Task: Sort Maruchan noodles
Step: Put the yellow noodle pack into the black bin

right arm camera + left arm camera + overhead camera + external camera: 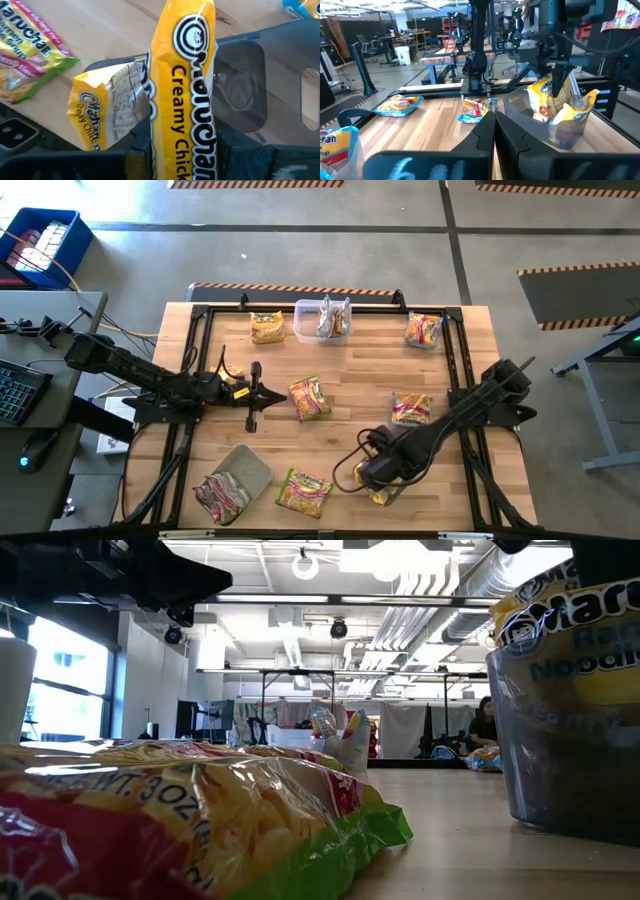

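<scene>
My right gripper (378, 472) is part open around a yellow Maruchan noodle packet (185, 75) over a clear tub (567, 130) near the table's front right. A second yellow packet (110, 110) leans inside that tub. My left gripper (255, 395) hangs shut and empty left of centre. Loose packets lie flat on the wood: one mid-table (310, 398), one right of centre (412, 408), a green-edged one near the front (304, 492), and two by the far edge (267, 327) (423, 330). My right gripper has the yellow packet at its upper end (182, 140) between its two fingers, coming from above and pointing down. The packet extends lengthwise below the fingers. Its lower end (545, 107) reaches down inside the tub's rim; whether it rests on the bottom I cannot tell.
A clear tub (323, 318) holding packets stands at the far edge. Another tub (240, 470) with packets lies at the front left. A black frame (195, 315) runs around the tabletop. Bare wood shows between the two arms.
</scene>
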